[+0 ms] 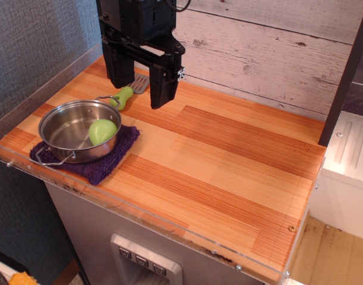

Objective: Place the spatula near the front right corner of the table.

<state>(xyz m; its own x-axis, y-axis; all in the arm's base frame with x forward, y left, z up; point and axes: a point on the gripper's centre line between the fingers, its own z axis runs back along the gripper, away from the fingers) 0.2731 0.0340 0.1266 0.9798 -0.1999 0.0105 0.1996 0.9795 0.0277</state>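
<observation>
The spatula (129, 92) lies flat on the table (229, 166) near the back left, its lime-green handle pointing toward the pot and its grey slotted blade (141, 83) partly hidden behind my gripper. My black gripper (141, 89) hangs just above the spatula, open, with one finger on each side of it. The fingers do not touch it as far as I can tell.
A steel pot (75, 130) with a smooth green lump (102, 131) inside stands on a purple cloth (107, 160) at the left. A clear acrylic rim (140, 217) edges the table. A white cabinet (347, 172) stands to the right, a plank wall behind.
</observation>
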